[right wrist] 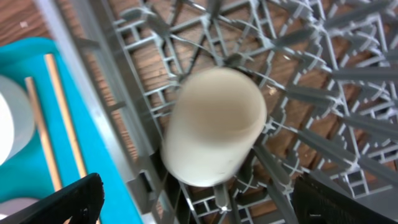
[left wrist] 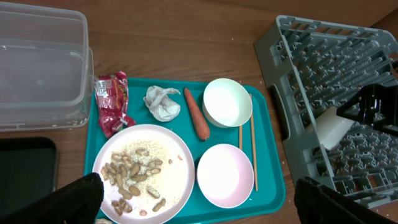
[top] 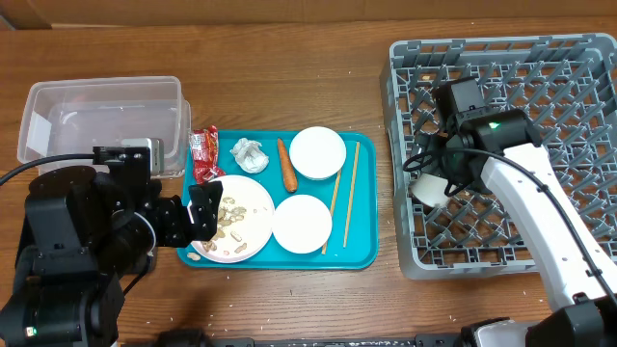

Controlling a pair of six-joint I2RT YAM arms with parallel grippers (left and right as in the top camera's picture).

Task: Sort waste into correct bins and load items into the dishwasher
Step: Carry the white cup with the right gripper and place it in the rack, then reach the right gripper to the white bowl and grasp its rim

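On the teal tray (top: pixel 362 253) lie the red wrapper (top: pixel 203 154), the crumpled tissue (top: pixel 250 154), the carrot (top: pixel 286 165), a large plate (top: pixel 246 231) with beige food scraps, a white bowl (top: pixel 317 152), a pinkish-white bowl (top: pixel 302 223) and chopsticks (top: pixel 345 193). My left gripper (top: pixel 202 214) is open and empty over the plate's left side. In the left wrist view the gripper (left wrist: pixel 202 198) spans the plate (left wrist: pixel 168 162) and the pinkish bowl (left wrist: pixel 227 174). My right gripper (top: pixel 432 172) is open over a small white cup (top: pixel 427 189) lying in the grey rack (top: pixel 521 116). In the right wrist view the cup (right wrist: pixel 214 124) sits between the open fingers (right wrist: pixel 202 199).
The clear tub (top: pixel 101 116) stands at the back left beside the tray. The black tray (left wrist: pixel 25 168) shows only in the left wrist view, in front of the tub; my left arm hides it from overhead. Cables trail over the rack's left part.
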